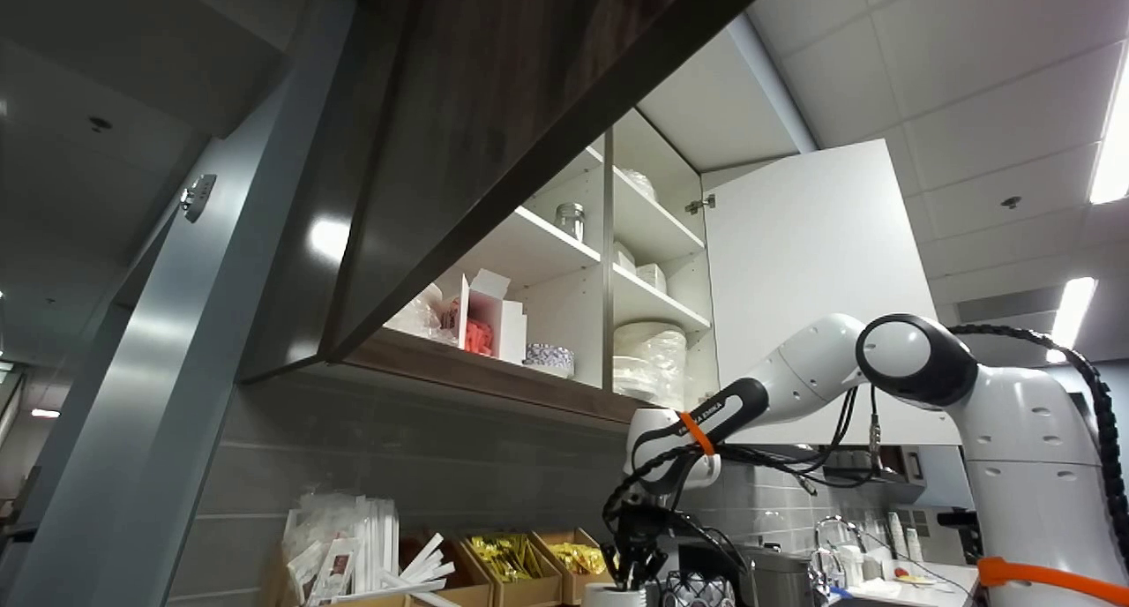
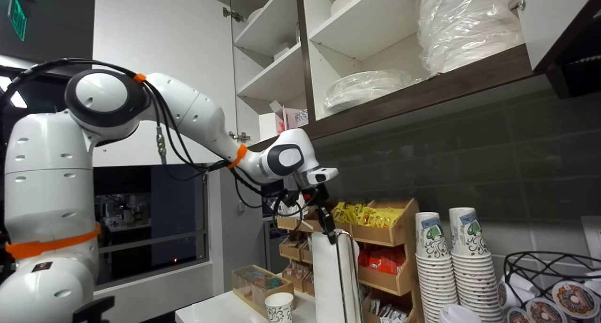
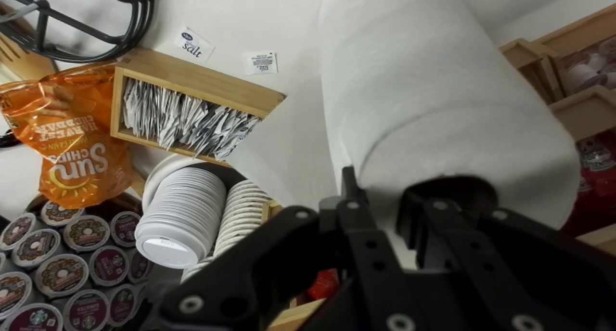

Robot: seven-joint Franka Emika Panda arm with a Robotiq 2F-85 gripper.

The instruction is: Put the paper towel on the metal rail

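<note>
- Hand [image 3: 379, 191] is pinching the paper towel [image 3: 433, 114] by its wall at the top end: one finger [image 3: 352, 191] outside, the other in the core [image 3: 464, 189].
- Roll is near upright, beside the wooden rack [image 2: 407, 252]. Its bottom is out of frame in an exterior view, so can't tell if it rests on the worktop [image 3: 269, 13] or hangs.
- Metal rail [image 2: 341, 276] shows as a wire loop along the roll's side. Can't tell if any of it runs through the core; can't pick it out in the wrist view.
- My read: step is getting the roll onto the rail; seating unconfirmed.
- Keep the roll plumb and line it up with the rail before any descent. One-sided pinch will probably let it swing, so go slow.
- Inner finger eats room in the core and could foul the rail; keep the bite shallow.
- If it catches, stop, lift slightly, shift sideways. Forcing will likely crush paper.
- Loose sheet [image 3: 288, 148] hangs off the side: keep it from bunching under or snagging on release.
- Cup stacks [image 2: 436, 285] are near; avoid wide sideways moves.
- Release only once seated: part the fingers just enough, back out along the core.
</note>
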